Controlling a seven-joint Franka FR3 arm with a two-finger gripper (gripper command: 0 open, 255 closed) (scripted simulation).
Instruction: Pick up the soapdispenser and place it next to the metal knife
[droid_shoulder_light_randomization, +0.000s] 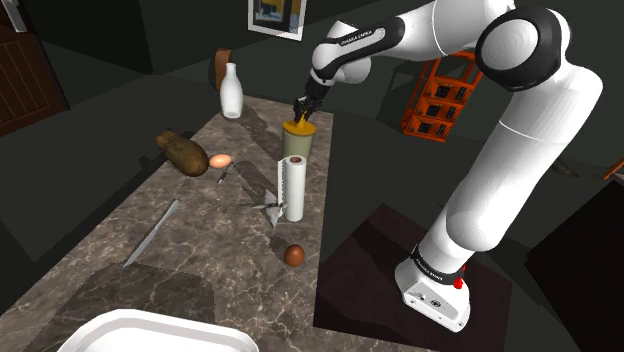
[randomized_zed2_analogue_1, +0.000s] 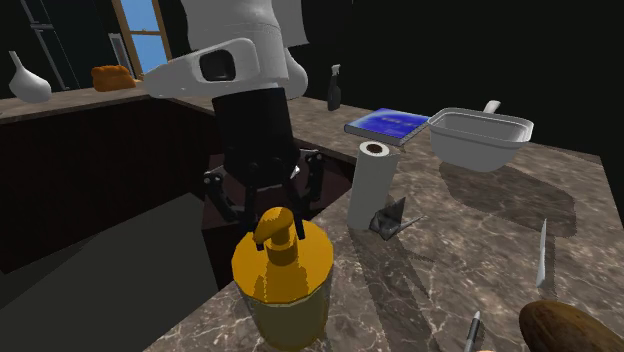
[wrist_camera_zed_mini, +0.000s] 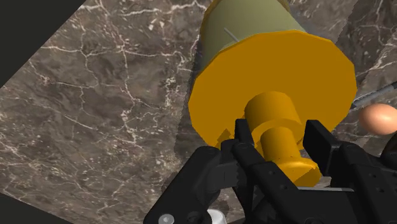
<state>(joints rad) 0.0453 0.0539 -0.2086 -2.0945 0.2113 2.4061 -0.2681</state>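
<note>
Just below gripper (randomized_zed2_analogue_1: 272, 208): soap dispenser (randomized_zed2_analogue_1: 285, 285)

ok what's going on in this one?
The white Franka arm's black gripper sits right over the yellow-topped soap dispenser, which stands upright on the marble counter beside a paper towel roll. The fingers are open and straddle the pump head. No closed grasp shows, and the dispenser is not lifted yet. The long knife lies further along the counter, well apart from it.
</note>
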